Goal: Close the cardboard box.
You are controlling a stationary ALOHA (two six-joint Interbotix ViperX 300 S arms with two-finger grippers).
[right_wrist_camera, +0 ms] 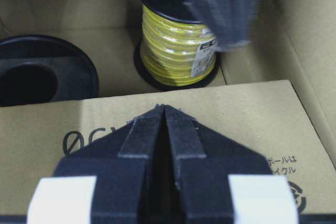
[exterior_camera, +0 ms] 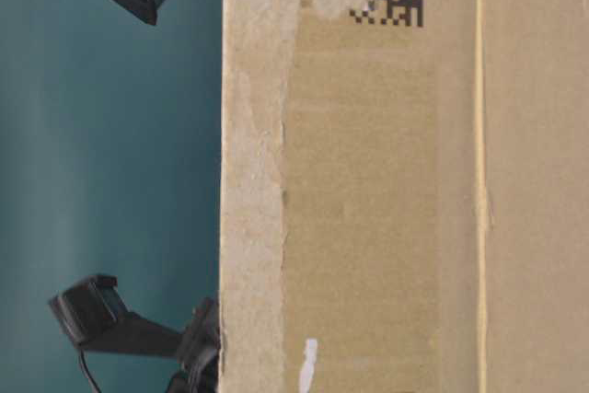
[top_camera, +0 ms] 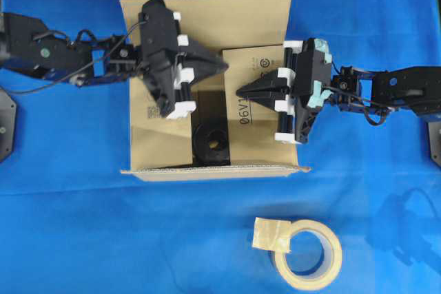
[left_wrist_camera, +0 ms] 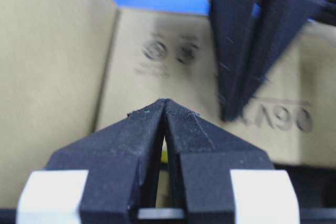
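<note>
Blue cloth (top_camera: 69,204) under the cardboard box (top_camera: 207,18), mid-table, tape roll (top_camera: 306,249) just beside its near wall; my left gripper (top_camera: 222,67) and right gripper (top_camera: 242,93), both pinched shut on nothing, press the side flaps inward—next, I judge, the long flaps.

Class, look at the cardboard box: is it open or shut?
Open. In the overhead view the box still shows a gap between its flaps, with a black spool visible inside.
</note>
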